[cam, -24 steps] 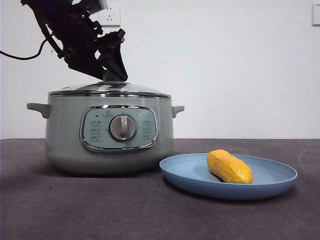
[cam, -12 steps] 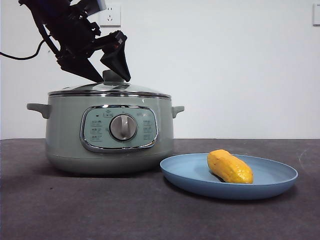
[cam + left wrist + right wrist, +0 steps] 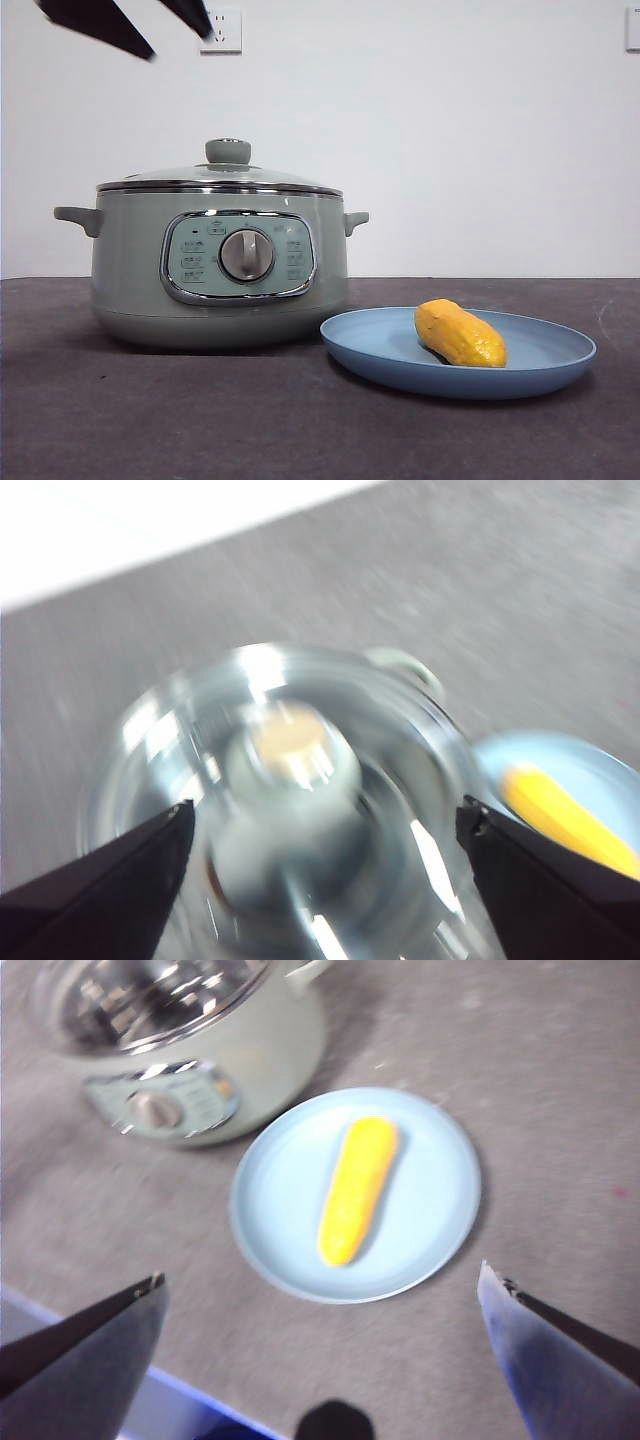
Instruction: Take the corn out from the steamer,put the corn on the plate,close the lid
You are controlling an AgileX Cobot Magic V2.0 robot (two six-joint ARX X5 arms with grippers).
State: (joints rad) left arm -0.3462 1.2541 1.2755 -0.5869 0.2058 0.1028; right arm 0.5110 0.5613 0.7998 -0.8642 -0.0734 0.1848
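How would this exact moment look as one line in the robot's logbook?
corn: on plate | lid: on steamer | left gripper: open above lid | right gripper: open, high

Corn (image 3: pixel 460 334) on plate (image 3: pixel 545 375); lid (image 3: pixel 220 176) on steamer (image 3: pixel 130 270).

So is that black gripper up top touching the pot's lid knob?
Apart. The front view shows the left gripper high at the top corner, with bare wall between it and the knob.
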